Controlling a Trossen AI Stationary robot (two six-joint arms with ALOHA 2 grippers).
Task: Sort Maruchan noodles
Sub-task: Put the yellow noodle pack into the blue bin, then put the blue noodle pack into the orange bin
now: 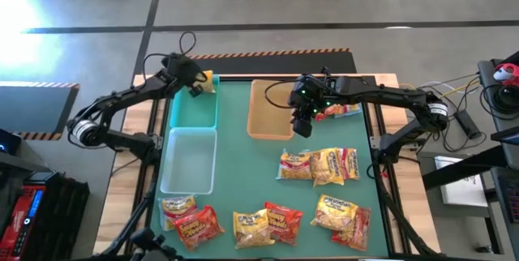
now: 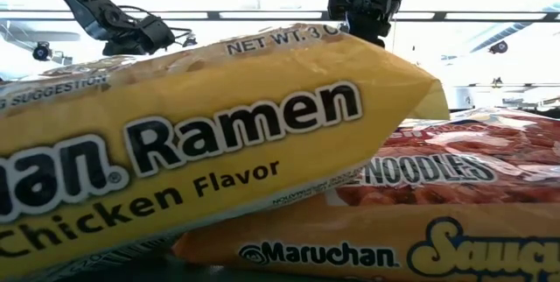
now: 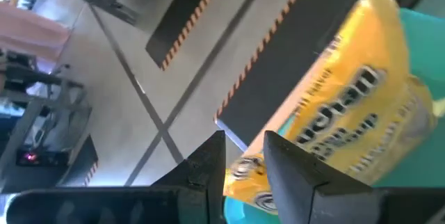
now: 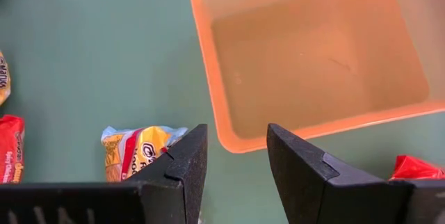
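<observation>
Noodles sorted at the trays

Mat (image 1: 243, 172) carries most noodle packets (image 1: 320, 166) along its near side, well apart from the tan tray (image 1: 261, 127). Teal tray (image 1: 193, 113) lies left of the tan tray. Right gripper (image 4: 236, 161), fingers parted and empty, hangs over the tan tray's right rim. Left gripper (image 3: 245, 165), slightly parted, straddles a yellow packet (image 3: 354, 120) at the teal tray's far corner; the wrist view shows this.
</observation>
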